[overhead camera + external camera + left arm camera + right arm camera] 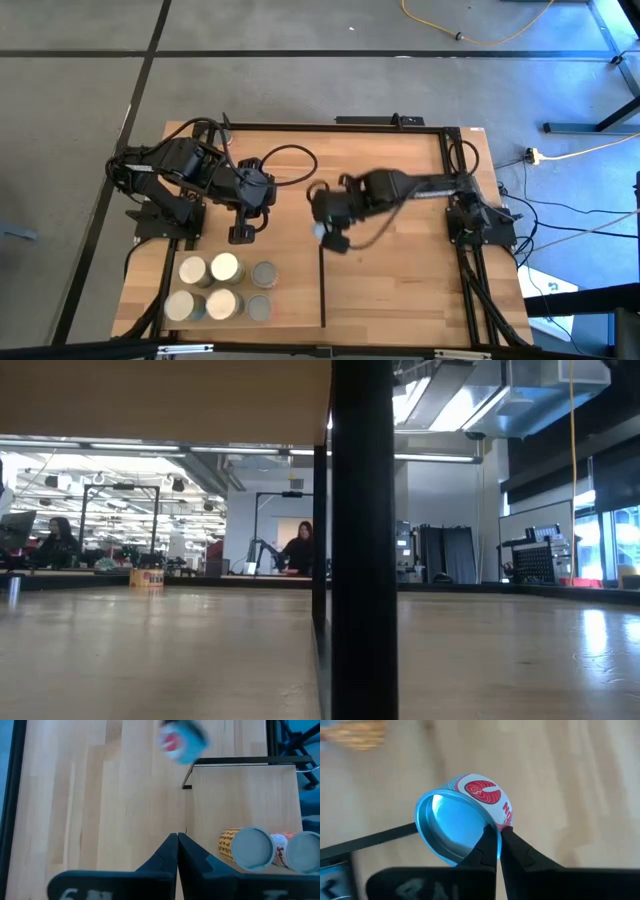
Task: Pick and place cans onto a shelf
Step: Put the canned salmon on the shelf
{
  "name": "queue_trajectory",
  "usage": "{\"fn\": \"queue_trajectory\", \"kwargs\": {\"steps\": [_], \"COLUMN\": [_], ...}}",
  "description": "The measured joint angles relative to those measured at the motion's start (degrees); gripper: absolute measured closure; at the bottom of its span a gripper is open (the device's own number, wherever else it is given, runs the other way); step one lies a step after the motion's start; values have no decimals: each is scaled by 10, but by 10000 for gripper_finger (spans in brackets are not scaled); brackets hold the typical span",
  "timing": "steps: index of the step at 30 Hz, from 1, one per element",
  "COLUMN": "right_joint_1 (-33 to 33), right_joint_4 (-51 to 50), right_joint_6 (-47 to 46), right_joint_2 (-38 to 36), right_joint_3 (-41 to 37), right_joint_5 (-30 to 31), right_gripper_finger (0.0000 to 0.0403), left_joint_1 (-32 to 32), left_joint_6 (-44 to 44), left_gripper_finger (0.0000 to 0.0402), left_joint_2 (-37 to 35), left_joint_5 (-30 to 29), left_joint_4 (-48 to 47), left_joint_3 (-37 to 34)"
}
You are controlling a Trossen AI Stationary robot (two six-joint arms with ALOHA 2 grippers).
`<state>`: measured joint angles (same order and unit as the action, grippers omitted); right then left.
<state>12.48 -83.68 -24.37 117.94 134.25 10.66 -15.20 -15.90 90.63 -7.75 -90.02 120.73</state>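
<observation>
Right pincer [497, 837] is pinching the rim of a blue can [457, 817]. Left pincer [177, 851] is idling pressed together, six cans [222, 288] grouped just beyond it.

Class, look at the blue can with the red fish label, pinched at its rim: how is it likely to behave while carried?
The right claw pinches only the thin rim of the blue can, so it may swing or slip. Its smooth metal probably gives little friction. Being round, it would likely roll if dropped sideways.
</observation>
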Motion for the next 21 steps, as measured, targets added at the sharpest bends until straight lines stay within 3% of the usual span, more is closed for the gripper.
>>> {"fn": "queue_trajectory", "kwargs": {"steps": [5, 21], "right_joint_1": [-69, -219], "right_joint_4": [-3, 56], "right_joint_6": [72, 336], "right_joint_2": [12, 152], "right_joint_3": [-5, -6], "right_joint_5": [-8, -158], "right_gripper_finger": [396, 397], "left_joint_1": [0, 0], "left_joint_6": [0, -20], "left_gripper_finger": [401, 401], "left_joint_2": [0, 0], "left_joint_5": [-1, -2], "left_joint_4": [0, 0], "left_joint_3": [0, 0]}}
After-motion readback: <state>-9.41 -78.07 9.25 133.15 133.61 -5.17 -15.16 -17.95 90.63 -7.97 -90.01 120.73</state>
